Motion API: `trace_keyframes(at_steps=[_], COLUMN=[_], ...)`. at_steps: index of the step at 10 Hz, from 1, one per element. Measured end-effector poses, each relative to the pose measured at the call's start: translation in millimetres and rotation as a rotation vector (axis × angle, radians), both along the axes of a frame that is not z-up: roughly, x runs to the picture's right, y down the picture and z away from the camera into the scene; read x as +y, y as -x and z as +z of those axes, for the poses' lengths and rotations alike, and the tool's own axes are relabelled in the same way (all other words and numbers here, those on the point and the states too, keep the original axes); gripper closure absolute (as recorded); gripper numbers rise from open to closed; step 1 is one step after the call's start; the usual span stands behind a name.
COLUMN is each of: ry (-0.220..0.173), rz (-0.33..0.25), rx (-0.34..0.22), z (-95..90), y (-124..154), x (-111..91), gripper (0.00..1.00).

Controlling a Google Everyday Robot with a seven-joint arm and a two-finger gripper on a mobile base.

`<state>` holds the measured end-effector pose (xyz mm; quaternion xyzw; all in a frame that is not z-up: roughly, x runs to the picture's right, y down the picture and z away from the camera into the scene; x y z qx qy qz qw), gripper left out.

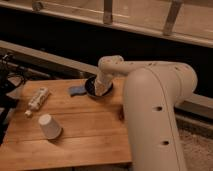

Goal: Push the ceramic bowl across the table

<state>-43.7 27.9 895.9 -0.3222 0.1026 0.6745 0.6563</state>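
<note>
Ceramic bowl [90, 86] partly behind gripper [101, 89], far edge of table [75, 135]

hand [102, 88] over the ceramic bowl [90, 86] at the far edge of the table [90, 137], cup [50, 126] nearer, further left

We see a glossy black ceramic bowl [89, 85] on the light-brown, planked table [80, 137], with the cream-white arm's [155, 100] gripper [102, 89] over it. The small object [76, 90] is blue, the upturned cup [50, 126] white, and the tube [37, 98] white with darker print.
</note>
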Motion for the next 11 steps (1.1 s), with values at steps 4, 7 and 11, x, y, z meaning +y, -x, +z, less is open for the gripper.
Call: trace_keyframes(at_steps=[4,7,11], ry=[-0.054,-0.083,-0.054], rz=[-0.009,-0.003,0.018], rx=[0.0,-0.018,-0.111], z=[21.4,45.9,69.8], y=[13,21,44], x=[-13,-24,-10], gripper=[0.94,0.94,0.94])
